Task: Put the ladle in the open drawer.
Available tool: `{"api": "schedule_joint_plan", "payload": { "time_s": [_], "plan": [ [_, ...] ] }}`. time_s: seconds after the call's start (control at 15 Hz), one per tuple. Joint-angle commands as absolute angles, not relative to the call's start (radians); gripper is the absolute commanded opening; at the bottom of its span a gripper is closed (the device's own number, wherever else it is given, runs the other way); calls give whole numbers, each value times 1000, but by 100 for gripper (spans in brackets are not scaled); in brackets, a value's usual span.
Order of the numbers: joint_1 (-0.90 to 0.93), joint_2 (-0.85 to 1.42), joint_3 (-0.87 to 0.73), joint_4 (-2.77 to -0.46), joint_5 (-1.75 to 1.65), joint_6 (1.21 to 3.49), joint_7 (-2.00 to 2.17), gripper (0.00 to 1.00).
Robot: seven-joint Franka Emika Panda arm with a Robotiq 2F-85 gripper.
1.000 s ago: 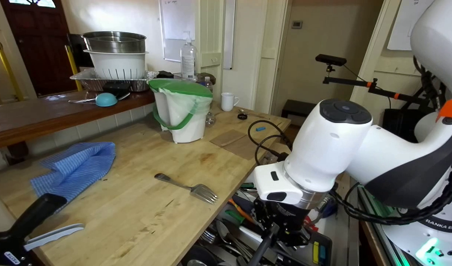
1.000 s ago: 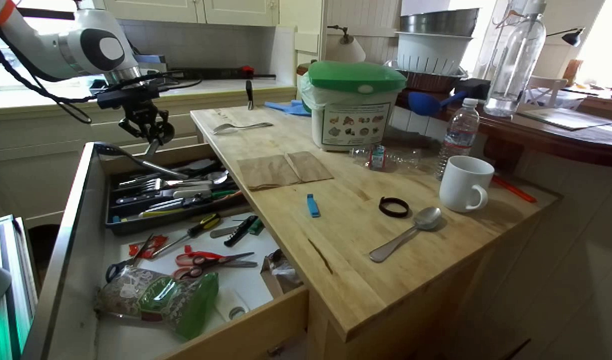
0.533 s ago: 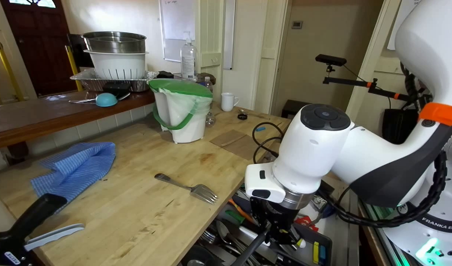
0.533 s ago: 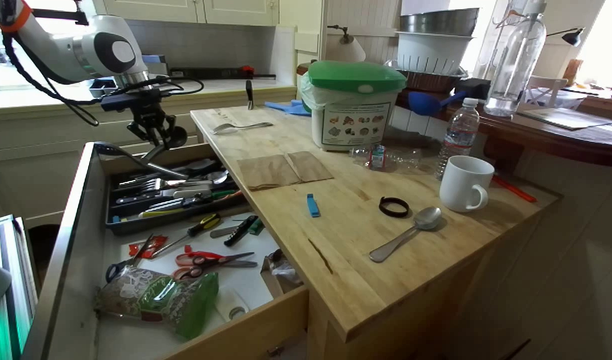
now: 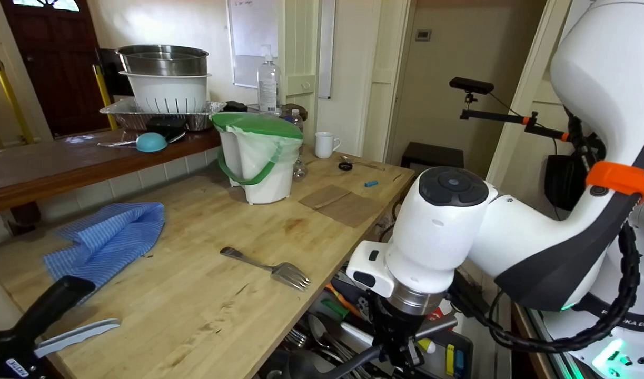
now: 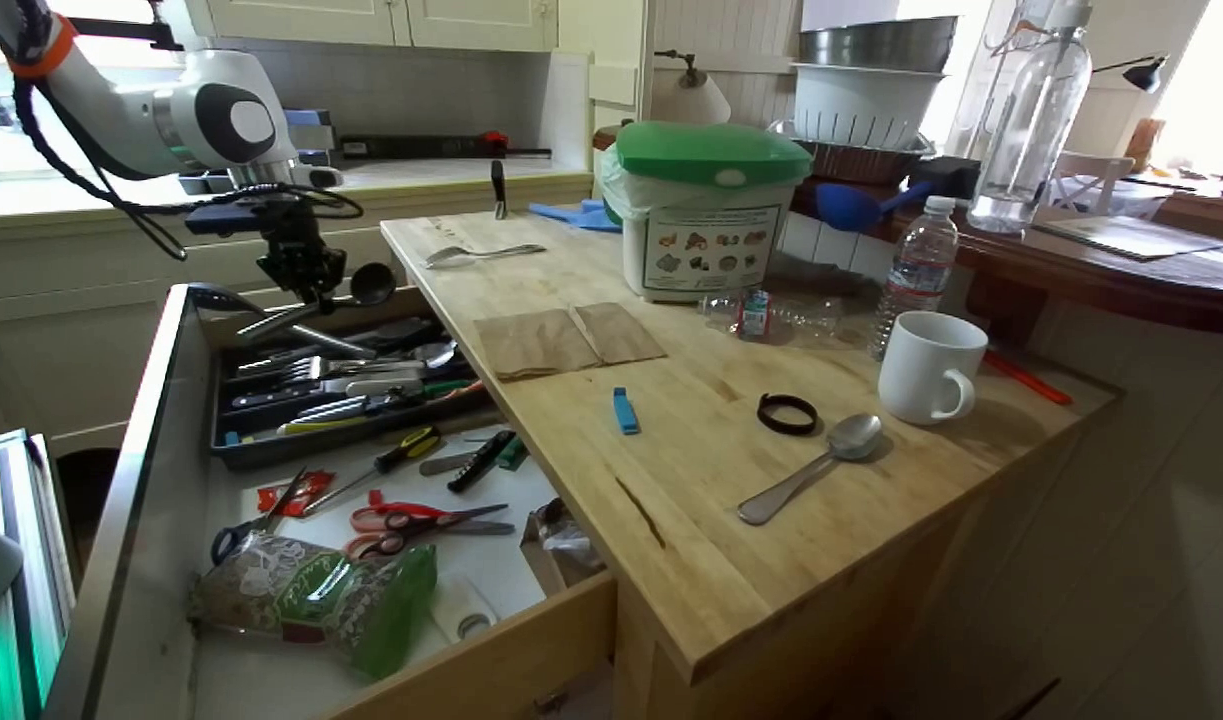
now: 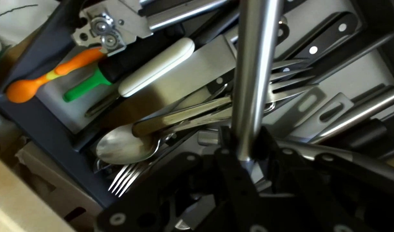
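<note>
One ladle (image 6: 372,284) freshly turned, handle (image 7: 254,67) toward 8 o'clock in exterior view, fingers (image 7: 225,138) clamped on it above drawer (image 6: 511,645); probably ready for lowering.

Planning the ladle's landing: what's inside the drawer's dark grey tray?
Forks, a spoon, a green handle and more show in the wrist view; the ladle and jaws cover whatever lies behind them.
</note>
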State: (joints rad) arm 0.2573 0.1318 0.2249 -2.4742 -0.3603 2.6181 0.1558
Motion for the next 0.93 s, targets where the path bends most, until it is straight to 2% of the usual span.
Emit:
{"api": "schedule_joint_plan", "payload": {
  "time_s": [0.0, 0.4, 0.87],
  "plan": [
    [277, 208, 235, -2456, -276, 2690, 197, 6],
    [272, 285, 234, -2474, -117, 2998, 198, 6],
    [223, 369, 310, -2521, 17, 3276, 192, 6]
  ]
}}
